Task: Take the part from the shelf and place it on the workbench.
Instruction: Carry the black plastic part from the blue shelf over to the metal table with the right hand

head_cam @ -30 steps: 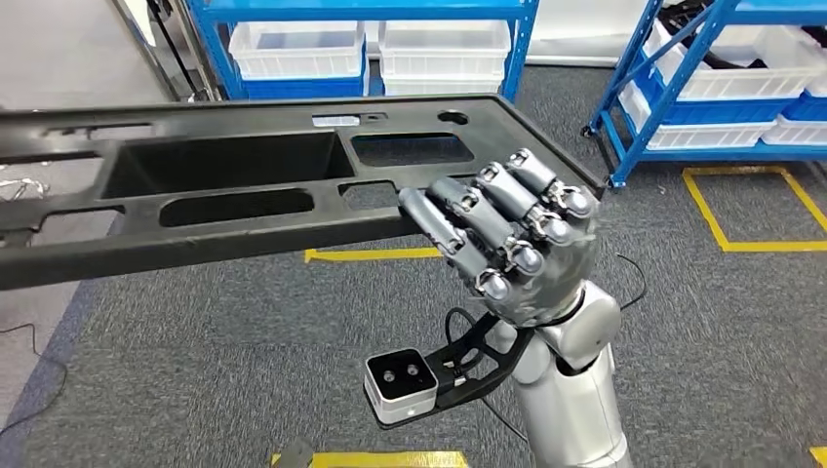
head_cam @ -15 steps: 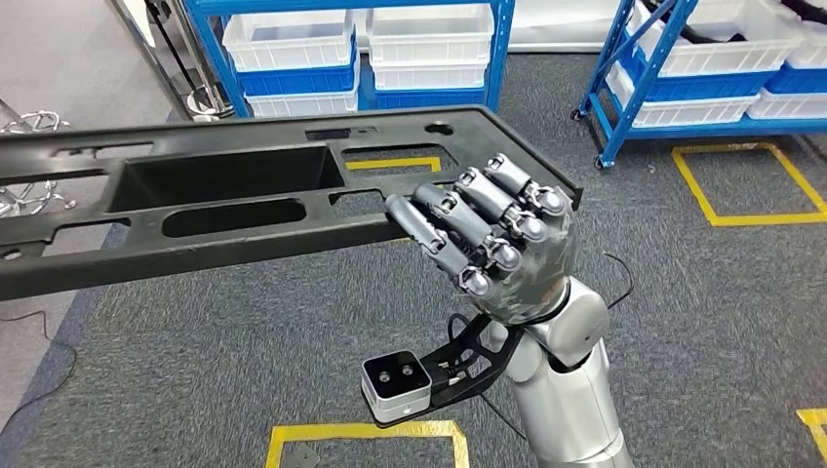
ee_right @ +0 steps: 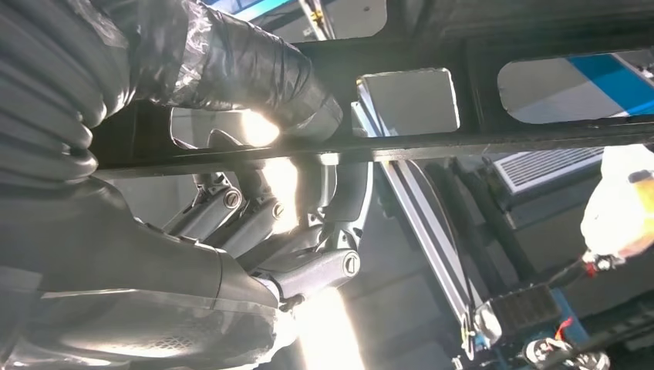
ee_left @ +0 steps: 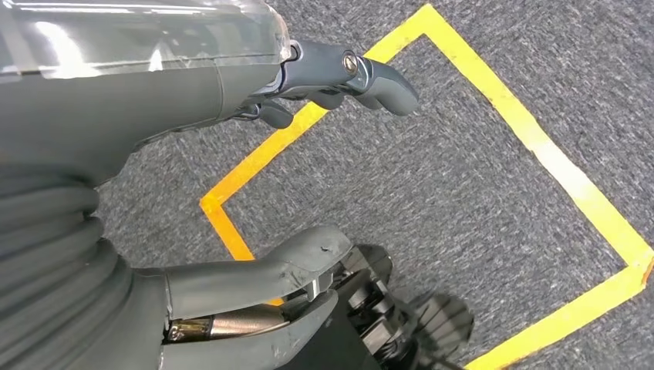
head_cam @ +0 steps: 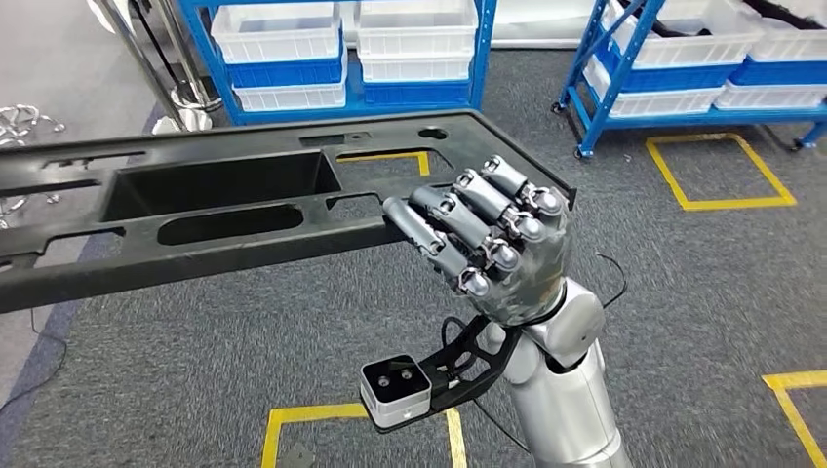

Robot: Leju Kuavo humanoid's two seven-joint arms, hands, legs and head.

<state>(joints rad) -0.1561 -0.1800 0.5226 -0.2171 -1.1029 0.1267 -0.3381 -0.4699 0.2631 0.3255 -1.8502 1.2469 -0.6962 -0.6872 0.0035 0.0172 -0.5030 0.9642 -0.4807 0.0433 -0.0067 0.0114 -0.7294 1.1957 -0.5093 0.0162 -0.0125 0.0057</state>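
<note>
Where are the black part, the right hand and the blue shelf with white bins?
black part (head_cam: 224,185), head view, on the wall of its deep rectangular recess.
right hand (head_cam: 497,249), head view, on the curled fingers gripping the part's edge.
blue shelf (head_cam: 480,44), head view, on its upright post.

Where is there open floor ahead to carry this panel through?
Grey carpet lies bare between the long black plastic panel and the yellow tape square. Crowded ahead: blue shelving racks hold white bins. The right hand grips the panel.
</note>
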